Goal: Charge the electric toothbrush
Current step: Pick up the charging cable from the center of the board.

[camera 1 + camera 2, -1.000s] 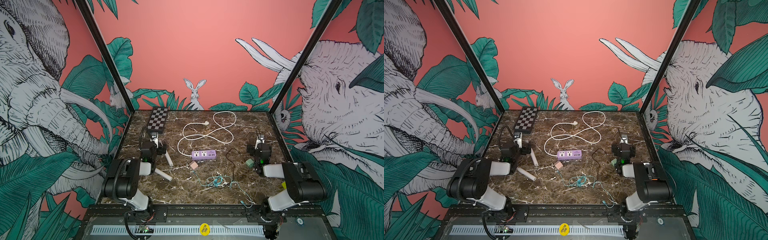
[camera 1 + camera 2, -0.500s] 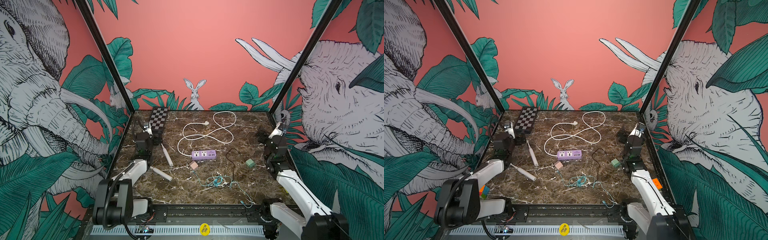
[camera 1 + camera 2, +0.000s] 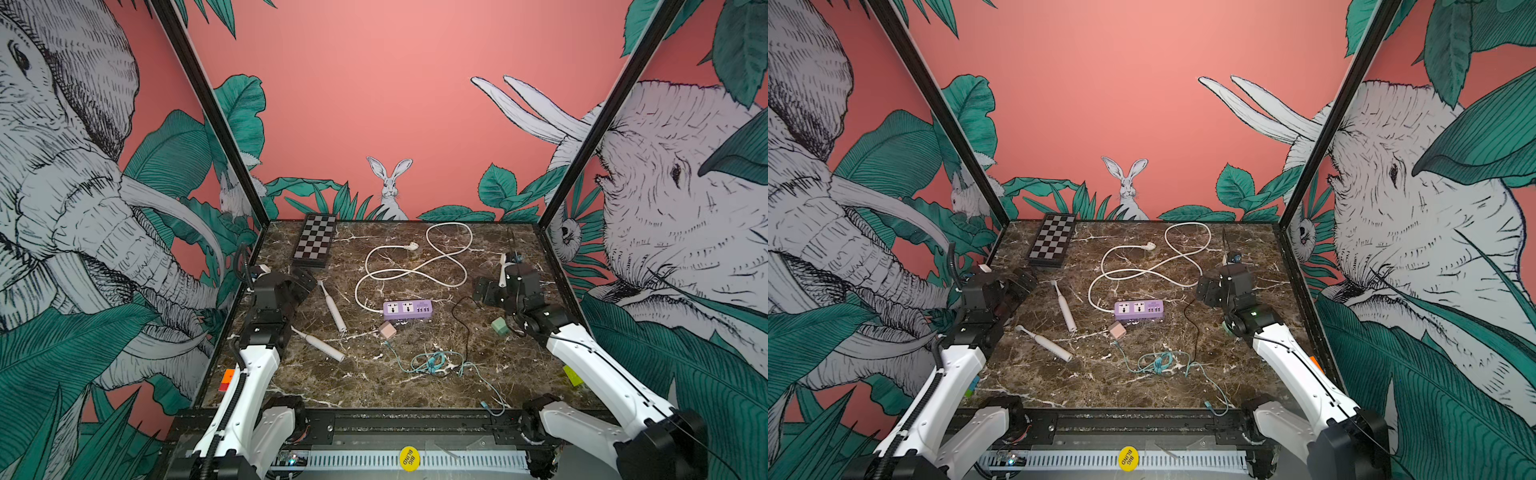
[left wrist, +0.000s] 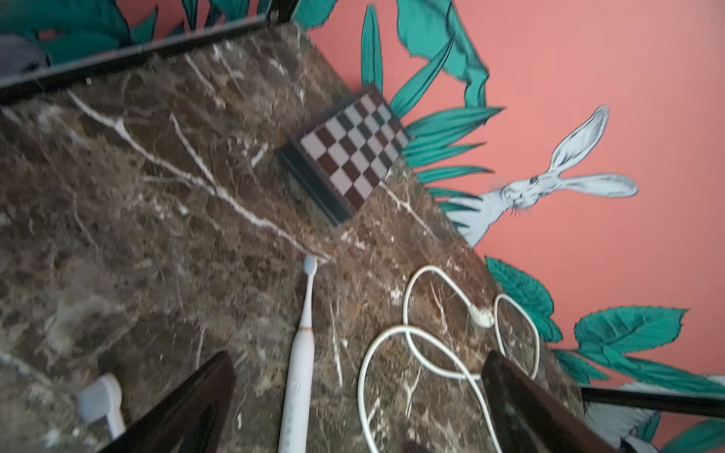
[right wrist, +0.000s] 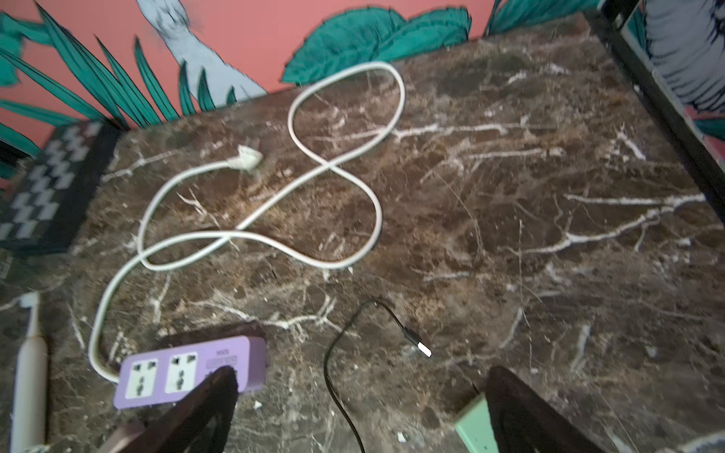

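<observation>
Electric toothbrush lies flat on worktop, left of purple power strip, untouched. Both arms just unfolded from rest. Left hand open, empty, near brush head. Right hand open, empty, near black cable. Charging not begun.

Motion blur smears both wrist views. In the left wrist view the white toothbrush runs out of frame at its handle, and a second toothbrush shows only its head beside a left pincer finger. In the right wrist view a right pincer finger covers part of the purple power strip, the frame edge cuts the green charger block, and the chessboard blurs into zigzags.
</observation>
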`<action>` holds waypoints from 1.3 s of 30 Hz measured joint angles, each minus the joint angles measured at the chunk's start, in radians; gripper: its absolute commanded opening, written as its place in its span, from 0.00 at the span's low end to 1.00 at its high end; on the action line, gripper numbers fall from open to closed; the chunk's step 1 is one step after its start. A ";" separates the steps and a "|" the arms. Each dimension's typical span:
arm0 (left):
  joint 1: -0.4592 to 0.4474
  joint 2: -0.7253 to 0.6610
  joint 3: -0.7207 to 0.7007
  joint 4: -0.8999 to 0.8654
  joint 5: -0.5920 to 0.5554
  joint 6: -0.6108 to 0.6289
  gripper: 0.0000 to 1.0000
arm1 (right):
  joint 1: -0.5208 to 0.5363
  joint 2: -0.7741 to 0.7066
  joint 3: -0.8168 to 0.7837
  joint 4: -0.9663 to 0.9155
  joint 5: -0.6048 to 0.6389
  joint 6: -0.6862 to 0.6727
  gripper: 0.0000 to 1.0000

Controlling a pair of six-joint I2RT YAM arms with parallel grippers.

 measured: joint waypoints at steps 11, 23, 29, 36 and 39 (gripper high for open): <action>-0.084 0.063 0.000 -0.170 0.103 0.004 0.99 | 0.354 0.171 0.117 -0.159 -0.011 0.040 0.85; -0.122 0.043 -0.002 -0.191 0.091 0.022 0.99 | 0.700 0.344 0.222 -0.113 -0.088 -0.164 0.66; -0.122 0.045 -0.002 -0.198 0.089 0.017 0.99 | 0.752 0.469 0.259 -0.058 -0.113 -0.190 0.57; -0.122 0.029 -0.002 -0.212 0.096 0.004 0.99 | 0.752 0.471 0.232 -0.039 -0.012 -0.143 0.53; -0.122 0.019 -0.006 -0.212 0.100 -0.003 0.99 | 0.752 0.396 0.204 -0.091 0.080 -0.082 0.62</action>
